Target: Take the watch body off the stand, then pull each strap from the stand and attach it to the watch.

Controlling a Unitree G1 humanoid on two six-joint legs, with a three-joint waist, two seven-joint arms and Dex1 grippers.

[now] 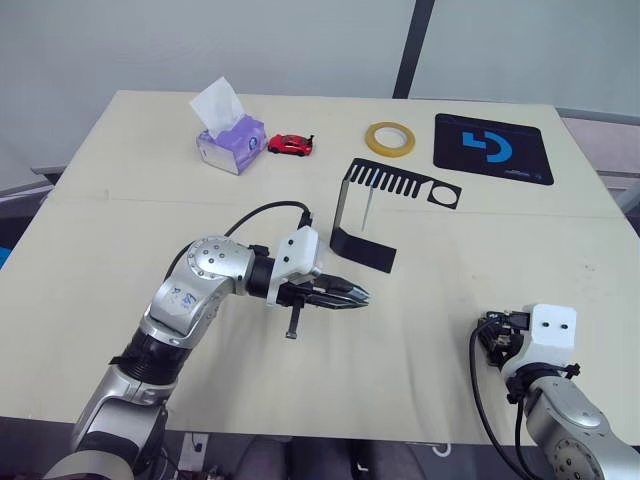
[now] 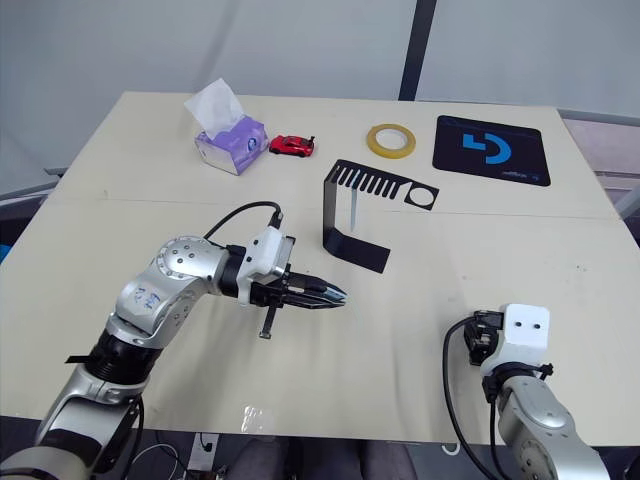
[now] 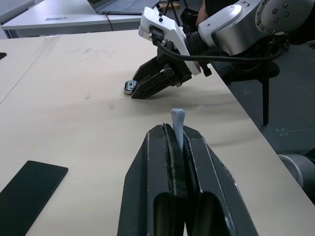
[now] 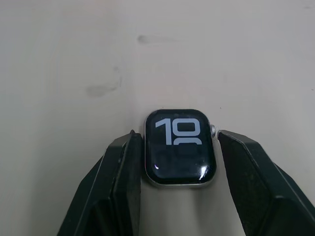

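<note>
nearest the head camera, the left gripper [image 1: 345, 296] hovers well above the pale tabletop [image 1: 120, 230], its black fingers [image 3: 162, 162] clenched on a narrow pale grey-blue strap [image 3: 177, 125] whose tip pokes out between them. beyond it stands the black bent sheet-metal stand [image 1: 362, 215] with its comb-slotted top arm; a second pale strap [image 1: 368, 208] hangs from that arm. further back lie a purple tissue box [image 1: 231, 142], a small red toy car [image 1: 290, 144], a yellow tape roll [image 1: 389, 138] and a black mat with a blue logo [image 1: 492, 148]. at the near right edge, the right gripper [image 4: 179, 162] rests low on the tabletop, fingers [image 4: 120, 167] grasping the small rounded-square grey-rimmed watch body [image 4: 179, 146], its dark screen facing up.
</note>
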